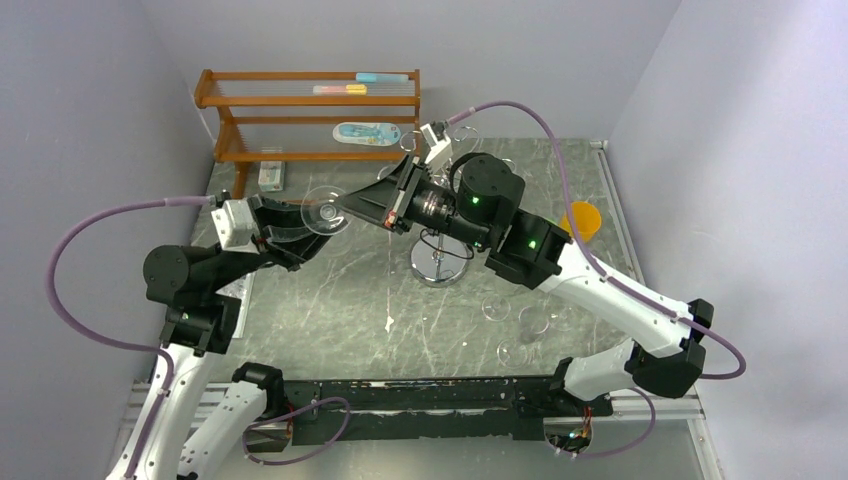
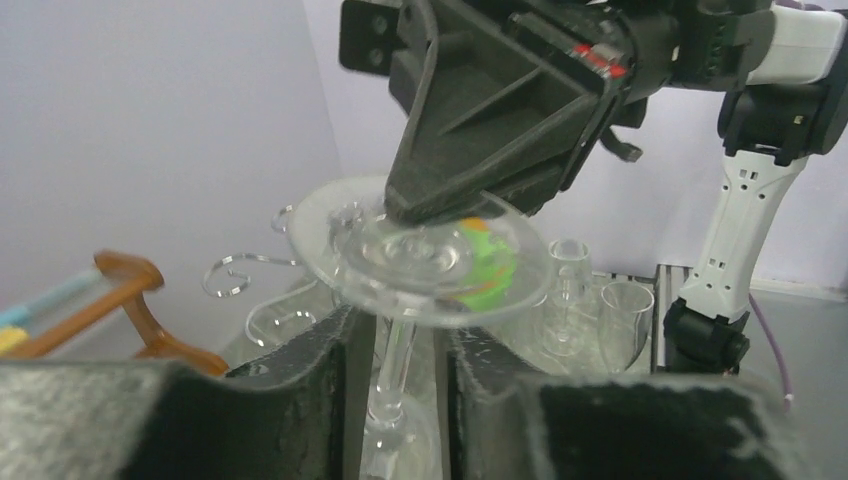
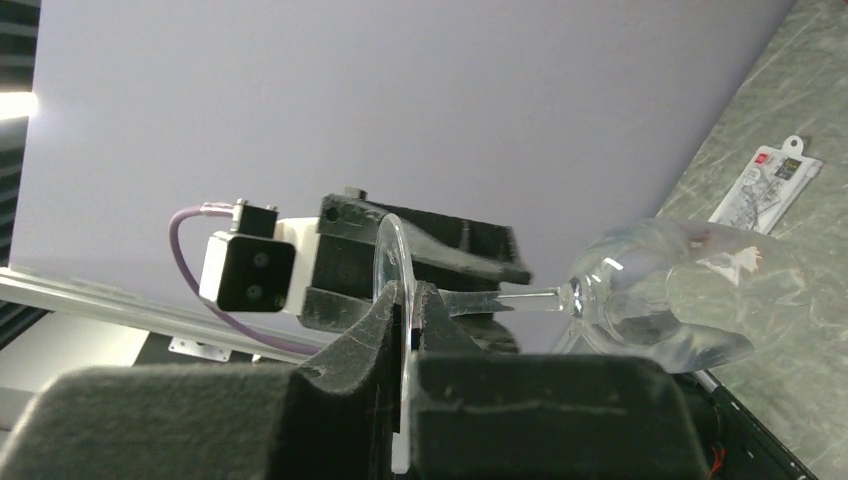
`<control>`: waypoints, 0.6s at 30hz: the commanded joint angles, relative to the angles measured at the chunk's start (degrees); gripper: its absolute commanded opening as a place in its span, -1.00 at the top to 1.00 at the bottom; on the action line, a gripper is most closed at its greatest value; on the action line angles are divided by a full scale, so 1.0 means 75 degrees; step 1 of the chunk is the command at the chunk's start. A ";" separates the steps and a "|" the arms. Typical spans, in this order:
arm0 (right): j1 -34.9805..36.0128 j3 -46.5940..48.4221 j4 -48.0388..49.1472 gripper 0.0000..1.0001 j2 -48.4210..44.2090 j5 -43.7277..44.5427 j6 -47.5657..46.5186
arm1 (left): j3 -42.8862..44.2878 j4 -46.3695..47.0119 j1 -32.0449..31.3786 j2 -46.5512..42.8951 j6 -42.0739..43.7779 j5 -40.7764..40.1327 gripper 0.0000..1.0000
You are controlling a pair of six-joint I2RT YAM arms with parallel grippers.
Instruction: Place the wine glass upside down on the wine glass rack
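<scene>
Flanking 1 wine glass [image 3: 680,290]: L hand [image 2: 398,345], R hand [image 3: 410,310]

You've got the wine glass rack [image 1: 437,263] standing in the middle of the table [image 1: 330,330], partly under the right arm. The wine glass [image 3: 690,285] is up off the table, left of the rack, upside down between the two grippers. Its foot rim is nipped in the right gripper [image 3: 408,300], its stem runs between the left gripper [image 2: 400,345] fingers, and its bowl is down toward the table. The wooden shelf [image 1: 300,100] sits back left, with a packet [image 1: 270,175] on the table just before it. A few loose glasses [image 1: 495,308] stand front right of the rack. A cup [image 1: 583,222] is right of the rack, near the table's edge.
</scene>
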 commanded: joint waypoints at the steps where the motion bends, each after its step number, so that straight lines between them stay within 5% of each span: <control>1: 0.0011 -0.0029 0.0401 1.00 -0.0270 -0.0052 0.0197 | 0.0063 -0.1342 0.0024 -0.0024 0.0632 -0.0357 0.31; 9: -0.0027 -0.0125 0.0511 1.00 -0.0373 -0.0075 0.0351 | 0.0439 -0.2323 0.0024 0.0277 0.0967 -0.0347 0.05; 11: -0.0039 -0.0166 0.0527 1.00 -0.0384 -0.0100 0.0396 | 0.0590 -0.2576 0.0024 0.0344 0.1034 -0.0436 -0.28; 12: -0.0046 -0.0196 0.0554 1.00 -0.0394 -0.0101 0.0418 | 0.0628 -0.2666 0.0024 0.0366 0.1061 -0.0461 -0.69; 13: -0.0057 -0.0225 0.0572 1.00 -0.0406 -0.0101 0.0446 | 0.0640 -0.2691 0.0024 0.0373 0.1077 -0.0492 -0.82; 16: -0.0076 -0.0299 0.0627 1.00 -0.0429 -0.0116 0.0506 | 0.0602 -0.2668 0.0024 0.0388 0.1116 -0.0403 -0.59; 18: -0.0093 -0.0301 0.0623 1.00 -0.0412 -0.0155 0.0521 | 0.0574 -0.2654 0.0024 0.0389 0.1187 -0.0312 -0.17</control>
